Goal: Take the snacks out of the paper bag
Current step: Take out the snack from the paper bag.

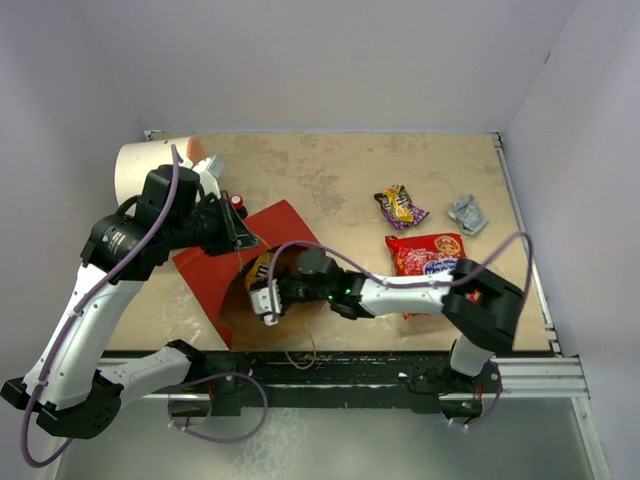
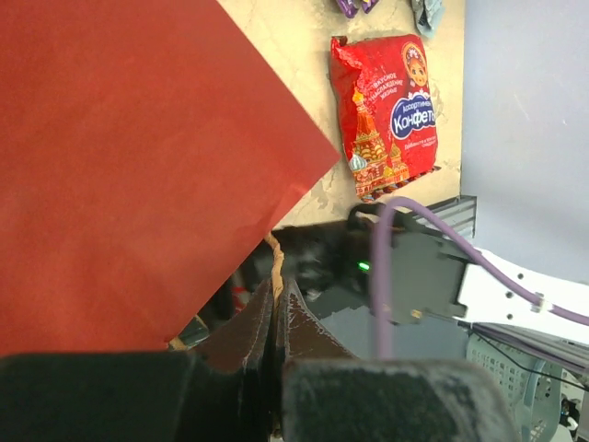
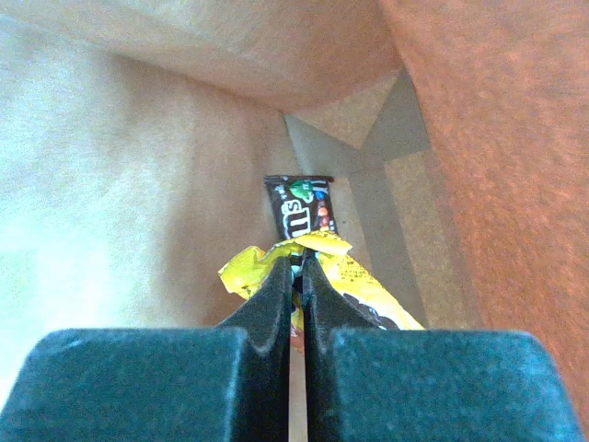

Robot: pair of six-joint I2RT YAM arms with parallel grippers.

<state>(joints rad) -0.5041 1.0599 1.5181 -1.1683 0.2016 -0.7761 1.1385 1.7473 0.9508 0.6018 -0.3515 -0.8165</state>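
Note:
The red paper bag (image 1: 215, 265) lies on the table with its mouth toward the near edge. My left gripper (image 2: 276, 293) is shut on its tan cord handle (image 2: 274, 258), beside the bag's red outside (image 2: 138, 166). My right gripper (image 3: 299, 267) is inside the bag, between its brown kraft walls (image 3: 138, 184), and is shut on a crumpled yellow candy packet (image 3: 373, 287). A dark brown candy packet (image 3: 304, 207) lies just beyond it. Out on the table lie a large red packet (image 1: 425, 253), a purple-and-yellow candy packet (image 1: 400, 206) and a silvery wrapper (image 1: 468, 213).
A white cylinder with an orange end (image 1: 150, 165) lies at the back left, behind my left arm. A small red-capped bottle (image 1: 237, 201) stands next to the bag. My right arm (image 1: 400, 292) reaches leftward past the large red packet. Walls close the table's back and right.

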